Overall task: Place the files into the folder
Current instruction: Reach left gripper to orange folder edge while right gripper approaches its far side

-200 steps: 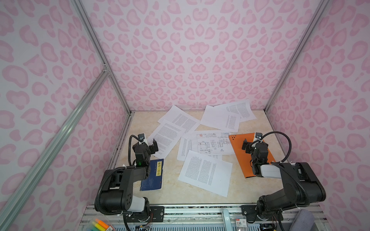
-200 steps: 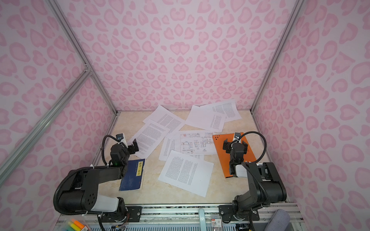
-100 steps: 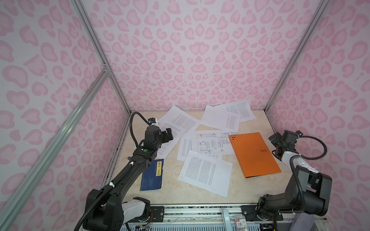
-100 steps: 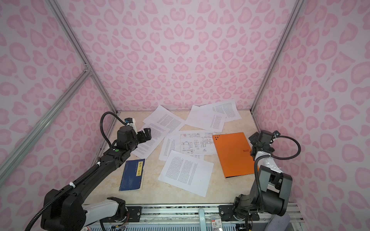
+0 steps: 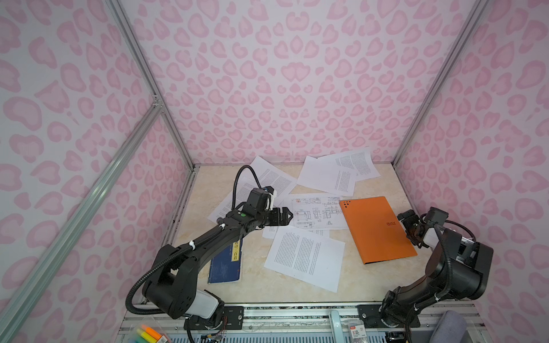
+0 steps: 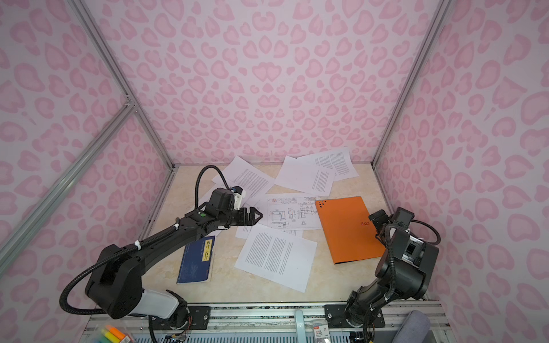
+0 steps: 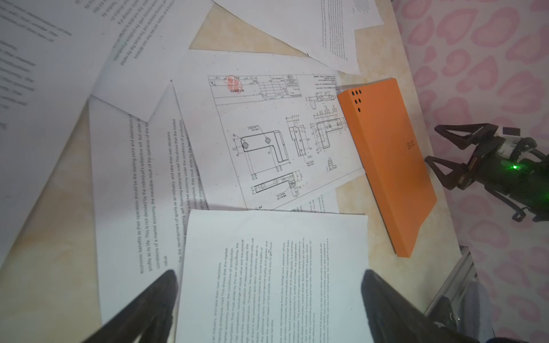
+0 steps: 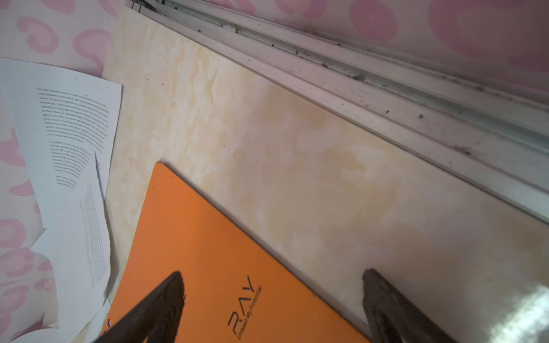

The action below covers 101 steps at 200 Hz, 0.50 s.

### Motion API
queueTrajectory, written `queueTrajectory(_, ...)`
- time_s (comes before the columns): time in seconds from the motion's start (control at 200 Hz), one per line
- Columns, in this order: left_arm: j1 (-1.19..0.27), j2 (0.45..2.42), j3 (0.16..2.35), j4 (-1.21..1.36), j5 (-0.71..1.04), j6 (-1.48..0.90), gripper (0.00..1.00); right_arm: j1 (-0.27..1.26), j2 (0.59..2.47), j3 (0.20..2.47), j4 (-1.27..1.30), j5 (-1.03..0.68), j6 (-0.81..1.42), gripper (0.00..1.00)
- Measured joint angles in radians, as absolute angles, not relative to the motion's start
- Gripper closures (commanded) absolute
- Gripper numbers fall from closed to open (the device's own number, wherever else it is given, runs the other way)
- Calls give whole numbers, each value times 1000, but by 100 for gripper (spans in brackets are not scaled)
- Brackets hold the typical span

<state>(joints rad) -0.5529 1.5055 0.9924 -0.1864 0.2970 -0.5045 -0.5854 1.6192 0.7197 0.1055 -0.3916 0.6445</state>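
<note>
Near the tabletop's (image 5: 371, 282) right edge, your right gripper (image 8: 271, 276) stood wide over the folder's (image 5: 374, 225) edge, while your left gripper (image 5: 285, 216) gaped empty above the files (image 5: 306, 261).

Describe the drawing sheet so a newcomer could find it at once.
On the beige tabletop, find the closed orange folder near the right arm. The drawing sheet pokes out from under its edge toward the middle: it alone carries technical line drawings; neighbouring sheets hold only text.
</note>
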Motion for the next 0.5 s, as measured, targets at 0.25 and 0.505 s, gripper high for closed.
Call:
queueTrajectory(0.25, -661, 1678, 1135, -190, 352, -534, 1, -511, 1614, 748, 6, -492, 651, 5)
queueTrajectory(0.505, -694, 1872, 1322, -209, 418, -586, 13, -406, 1526, 706, -109, -567, 689, 5)
